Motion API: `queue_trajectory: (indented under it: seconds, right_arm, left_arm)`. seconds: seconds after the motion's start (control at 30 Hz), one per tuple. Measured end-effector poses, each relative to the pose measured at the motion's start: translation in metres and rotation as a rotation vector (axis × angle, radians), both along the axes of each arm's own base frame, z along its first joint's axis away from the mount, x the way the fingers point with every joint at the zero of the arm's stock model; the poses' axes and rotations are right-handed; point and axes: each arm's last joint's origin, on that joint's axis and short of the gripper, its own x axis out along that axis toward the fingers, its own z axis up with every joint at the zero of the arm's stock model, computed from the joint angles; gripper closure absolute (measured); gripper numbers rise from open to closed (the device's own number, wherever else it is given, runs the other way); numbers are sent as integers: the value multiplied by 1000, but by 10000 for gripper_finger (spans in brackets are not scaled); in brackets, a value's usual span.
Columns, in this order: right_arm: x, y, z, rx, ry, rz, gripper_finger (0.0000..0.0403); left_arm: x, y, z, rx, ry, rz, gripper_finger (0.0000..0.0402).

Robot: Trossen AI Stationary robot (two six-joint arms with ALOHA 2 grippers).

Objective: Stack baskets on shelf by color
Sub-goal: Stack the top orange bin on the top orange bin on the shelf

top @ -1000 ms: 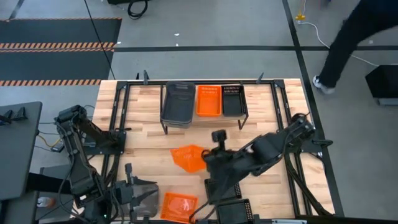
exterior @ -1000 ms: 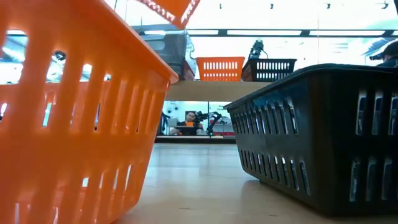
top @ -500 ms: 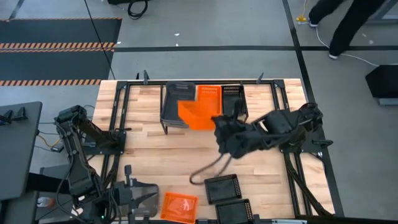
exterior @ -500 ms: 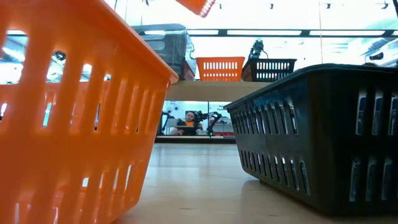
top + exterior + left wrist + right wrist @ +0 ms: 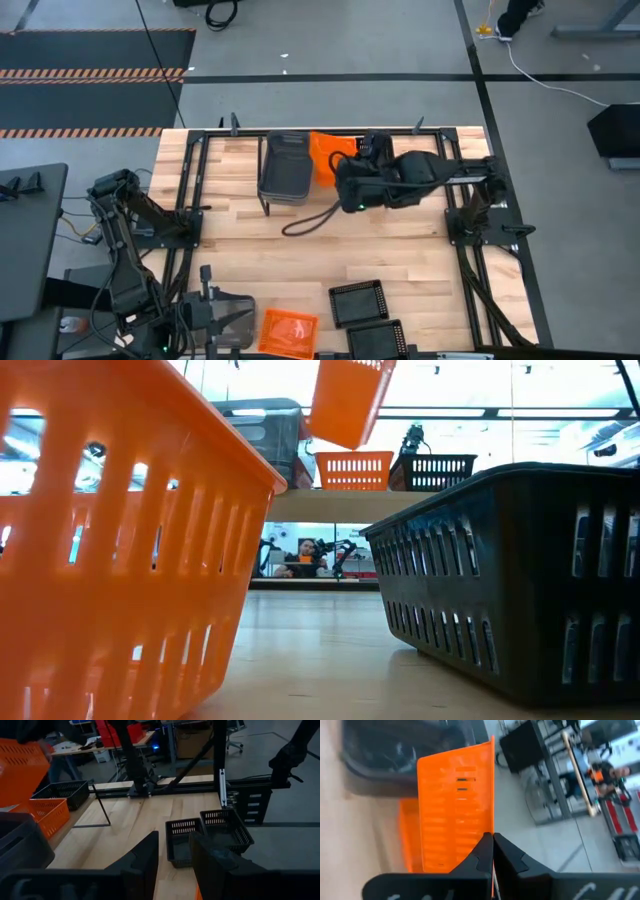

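Observation:
My right gripper (image 5: 338, 172) is over the shelf (image 5: 330, 505) at the table's far side, shut on an orange basket (image 5: 325, 158) that hangs steeply tilted above it (image 5: 350, 400). On the shelf's board sit stacked grey baskets (image 5: 285, 165), an orange basket (image 5: 353, 470) and a black basket (image 5: 432, 472). Another orange basket (image 5: 288, 330) and two black baskets (image 5: 358, 303) rest on the table near its front edge. My left gripper (image 5: 173, 855) waits open at the near left with nothing between its fingers. My right gripper pinches one thin wall of the orange basket (image 5: 492, 827) between its two fingers, the wall seen edge-on. The fingers come from the table's right, slanting down. The basket is lifted clear and steeply tilted above the shelf's orange basket.
Black frame rails (image 5: 190, 215) run along both sides of the table. A dark cable loop (image 5: 310, 220) hangs below the right arm, in front of the shelf. The wood between the shelf and the near baskets is bare. A person's feet (image 5: 520, 15) show on the floor beyond the far right corner.
My right gripper has carried the orange basket from the table's middle toward the far edge, to above the shelf, and has turned on the way. The basket has tipped more steeply. The person beyond the table has walked off toward the far right.

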Motion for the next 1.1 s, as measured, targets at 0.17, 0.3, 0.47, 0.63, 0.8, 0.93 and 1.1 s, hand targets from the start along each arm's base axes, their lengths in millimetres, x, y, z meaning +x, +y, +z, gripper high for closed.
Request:
queue_trajectory:
  seconds: [0.17,0.3,0.47,0.63,0.8,0.93,1.1]
  right_arm:
    - [2,-14,-16,18,65,-72,392]
    - [4,-17,-28,15,116,-82,392]
    - [7,-21,-41,7,160,-95,392]
    - [13,-24,-49,8,143,-108,392]
    - [18,-26,-55,-45,115,-126,392]
    - [21,-26,-63,-14,153,-96,392]
    - [22,-27,-80,89,227,-66,388]
  left_arm:
    - [0,0,0,1,1,0,285]
    - [0,0,0,4,2,0,285]
    - [0,0,0,4,2,0,285]
    - [0,0,0,4,2,0,285]
    - [0,0,0,4,2,0,285]
    - [0,0,0,7,3,0,285]
    - [0,0,-1,7,3,1,285]
